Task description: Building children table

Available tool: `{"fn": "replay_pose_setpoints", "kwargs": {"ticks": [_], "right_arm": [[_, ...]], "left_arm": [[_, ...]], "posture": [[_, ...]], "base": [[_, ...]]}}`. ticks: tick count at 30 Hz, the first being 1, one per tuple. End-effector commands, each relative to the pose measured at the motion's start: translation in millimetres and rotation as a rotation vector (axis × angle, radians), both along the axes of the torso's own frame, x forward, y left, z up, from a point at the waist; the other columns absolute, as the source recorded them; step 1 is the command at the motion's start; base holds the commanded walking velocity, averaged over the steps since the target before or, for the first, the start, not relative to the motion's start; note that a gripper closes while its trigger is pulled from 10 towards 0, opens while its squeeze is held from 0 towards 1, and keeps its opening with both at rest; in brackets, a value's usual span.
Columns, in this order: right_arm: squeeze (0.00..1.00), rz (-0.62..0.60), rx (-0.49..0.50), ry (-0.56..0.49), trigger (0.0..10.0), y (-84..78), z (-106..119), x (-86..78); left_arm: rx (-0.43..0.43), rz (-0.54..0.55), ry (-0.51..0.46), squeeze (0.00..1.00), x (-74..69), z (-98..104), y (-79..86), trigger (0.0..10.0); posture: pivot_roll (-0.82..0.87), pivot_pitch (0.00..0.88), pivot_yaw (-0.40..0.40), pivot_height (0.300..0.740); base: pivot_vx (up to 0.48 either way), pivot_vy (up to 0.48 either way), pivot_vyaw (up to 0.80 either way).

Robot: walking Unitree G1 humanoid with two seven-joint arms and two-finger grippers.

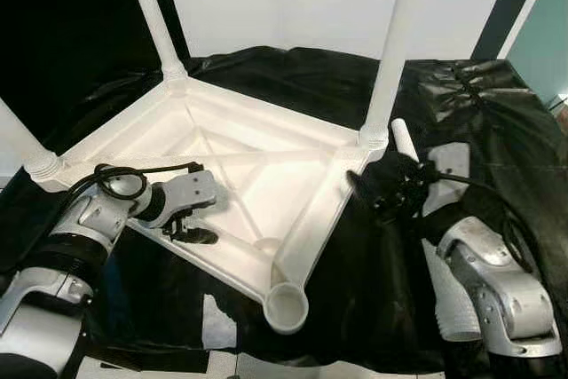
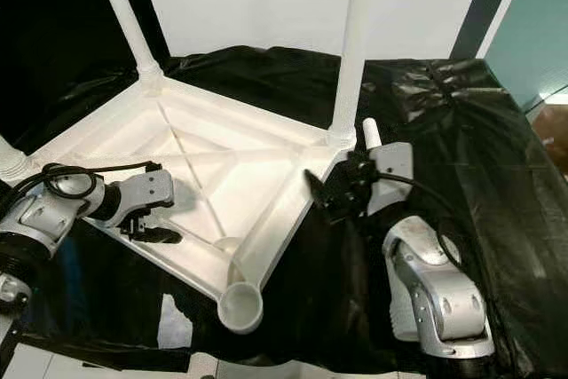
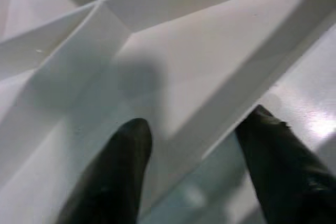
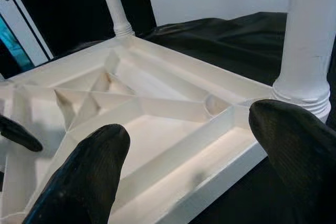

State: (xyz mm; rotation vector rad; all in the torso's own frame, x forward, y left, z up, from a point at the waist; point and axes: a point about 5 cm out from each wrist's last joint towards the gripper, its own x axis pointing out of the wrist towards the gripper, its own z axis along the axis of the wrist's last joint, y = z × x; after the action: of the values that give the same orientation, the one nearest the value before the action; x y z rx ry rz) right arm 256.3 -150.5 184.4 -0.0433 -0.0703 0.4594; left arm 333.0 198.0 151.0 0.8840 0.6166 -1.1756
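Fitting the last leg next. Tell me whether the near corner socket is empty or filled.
Empty: the near corner socket shows an open round hole, with no leg standing in it.

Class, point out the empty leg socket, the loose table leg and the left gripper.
empty leg socket (image 1: 286,306), left eye view, its round rim.
loose table leg (image 1: 404,140), left eye view, upper shaft.
left gripper (image 1: 191,234), left eye view, between fingertips.

Upturned white table (image 1: 266,166) on black sheet (image 1: 479,113)

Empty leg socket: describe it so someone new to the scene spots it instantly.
Start from the white tabletop lying upside down on black sheeting. Three corners carry upright white legs. The empty socket is the open round cup at the corner nearest the robot, with no leg in it.
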Motion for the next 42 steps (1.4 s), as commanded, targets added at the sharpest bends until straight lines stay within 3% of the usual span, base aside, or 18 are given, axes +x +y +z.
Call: {"fn": "replay_pose_setpoints", "kwargs": {"ticks": [1,16,23,26,27,30,34,35,37,38,42], "right_arm": [[0.00,0.018,0.023,0.011,10.0,2.3,-4,0.4],[0.00,0.099,-0.032,0.019,10.0,6.1,-8,15.1],[0.00,0.107,-0.039,-0.014,10.0,5.5,-1,24.8],[0.00,0.100,-0.040,-0.019,10.0,3.8,0,25.6],[0.00,0.085,-0.046,-0.027,10.0,0.0,1,27.7],[0.00,0.066,-0.064,-0.032,10.0,-3.0,1,29.8],[0.00,0.066,-0.063,-0.033,10.0,-3.0,1,30.1],[0.00,0.062,-0.063,-0.039,10.0,-2.6,1,30.4],[0.00,0.059,-0.064,-0.043,10.0,-2.3,2,30.7],[0.00,0.047,-0.066,-0.047,10.0,-2.2,2,30.1],[0.00,0.032,-0.067,-0.051,10.0,-3.2,2,28.9]], "left_arm": [[-0.024,0.053,-0.020,0.00,2.1,2,3.6,0.0],[-0.109,0.118,0.072,0.00,-18.2,-15,11.9,0.0],[-0.201,0.201,0.131,0.00,-32.3,-21,3.6,0.0],[-0.211,0.204,0.135,0.00,-34.6,-20,3.9,0.0],[-0.247,0.176,0.164,0.00,-42.4,-15,-1.0,0.0],[-0.314,0.186,0.204,0.00,-42.0,-5,-14.7,0.0],[-0.326,0.172,0.194,0.00,-40.7,-1,-19.8,0.0],[-0.292,0.149,0.148,0.00,-37.0,1,-26.2,10.0],[-0.267,0.132,0.114,0.00,-34.4,2,-30.8,10.0],[-0.195,0.148,0.062,0.00,-26.3,-2,-34.4,10.0],[-0.119,0.203,0.018,0.00,-18.6,-8,-29.3,10.0]], "posture": [[-0.03,0.045,0.011,0.740],[0.01,0.036,-0.031,0.740],[0.01,0.034,-0.026,0.740],[0.01,0.035,-0.020,0.740],[0.01,0.034,-0.016,0.740],[0.01,0.035,-0.011,0.740],[0.00,0.034,-0.008,0.740],[-0.01,0.031,0.006,0.740],[-0.01,0.031,0.006,0.740],[-0.01,0.034,0.015,0.740],[-0.02,0.039,0.029,0.740]], "base": [[0.000,0.000,0.00],[0.000,0.000,0.00],[0.000,0.000,0.00],[0.000,0.000,0.00],[0.000,0.000,0.00],[0.000,0.000,0.00],[0.000,0.000,0.00],[0.000,0.000,0.00],[0.000,0.000,0.00],[0.000,0.000,0.00],[0.000,0.000,0.00]]}}
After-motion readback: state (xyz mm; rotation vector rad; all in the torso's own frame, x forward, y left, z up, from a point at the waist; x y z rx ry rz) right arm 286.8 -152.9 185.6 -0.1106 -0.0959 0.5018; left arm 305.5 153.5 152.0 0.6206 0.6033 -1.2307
